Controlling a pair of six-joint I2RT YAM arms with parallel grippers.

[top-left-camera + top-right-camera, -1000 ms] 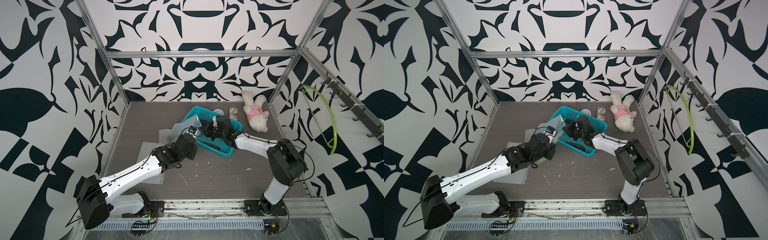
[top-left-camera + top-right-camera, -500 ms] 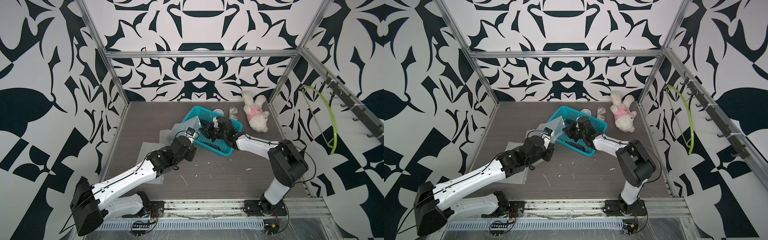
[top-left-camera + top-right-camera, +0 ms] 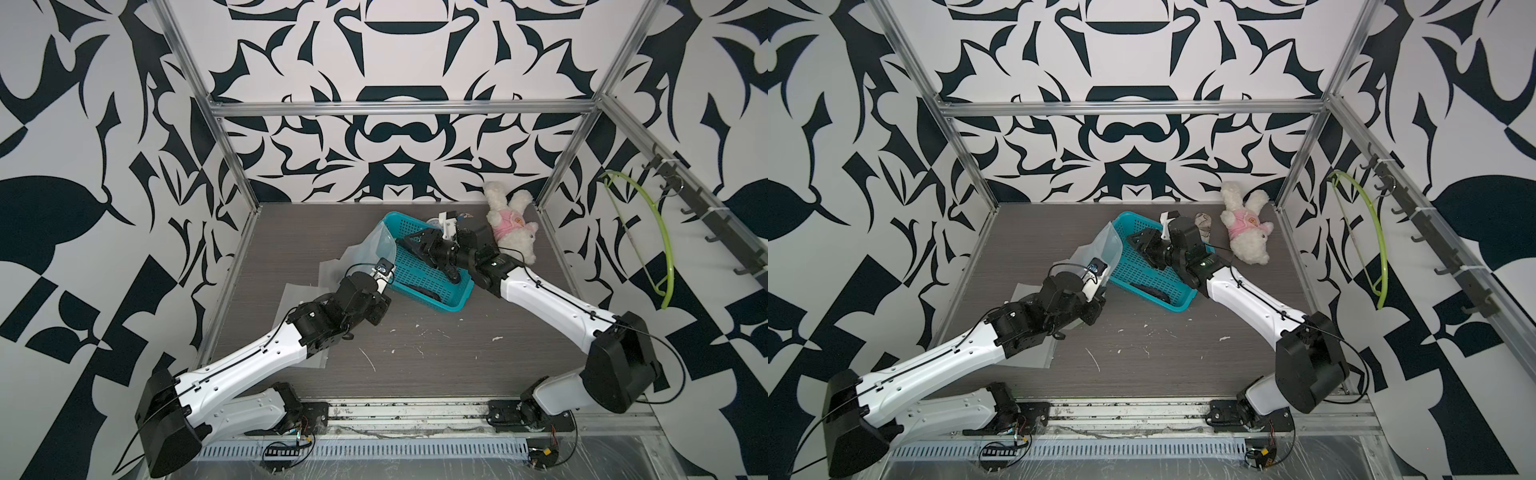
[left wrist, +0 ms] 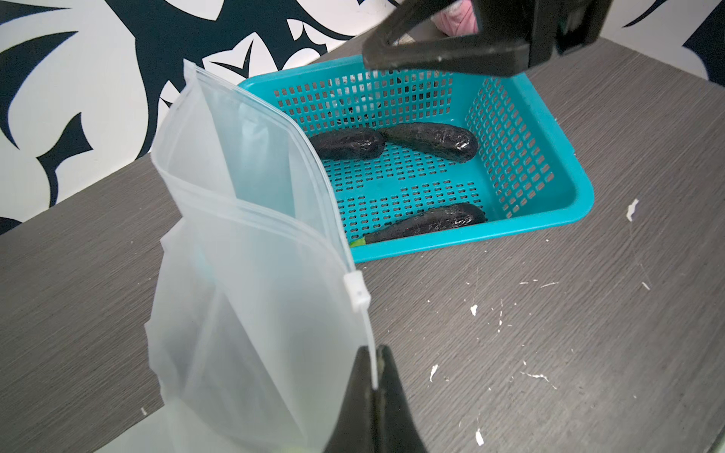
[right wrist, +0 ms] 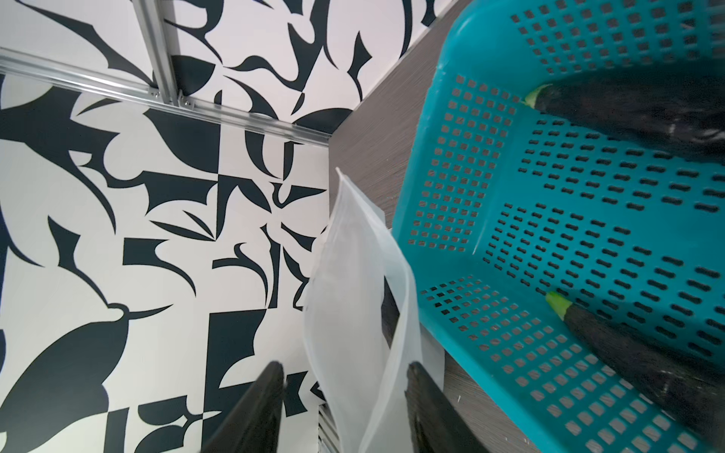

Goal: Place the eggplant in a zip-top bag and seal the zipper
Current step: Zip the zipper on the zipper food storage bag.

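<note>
Item: zip-top bag [image 4: 251,274], frosted, which is standing upright on the table [image 4: 549,353] just beside the teal basket [image 4: 490,237], with its mouth gaping towards the basket and its slider [image 4: 356,292] parked at the near end of the track. Contents: none showing. The three eggplants [image 4: 431,140] are all lying in the basket, two near the far wall and one along the near wall. Step in hand, as judged: presenting the open bag while the other arm is getting free to fetch an eggplant. Handling notes: the supporting pinch should be staying firm so the soft film is not sagging shut, and the eggplant wants taking across its middle and feeding in end-first without pushing the lip closed. Tools: the left gripper [image 4: 374,353] is clenched on the bag's side seam just below the slider and is holding it up. The right gripper [image 5: 345,366] is hanging over the basket with jaws parted and grasping nothing. The bag's lip is showing between its fingers, though whether it is touching either one cannot be told.
</note>
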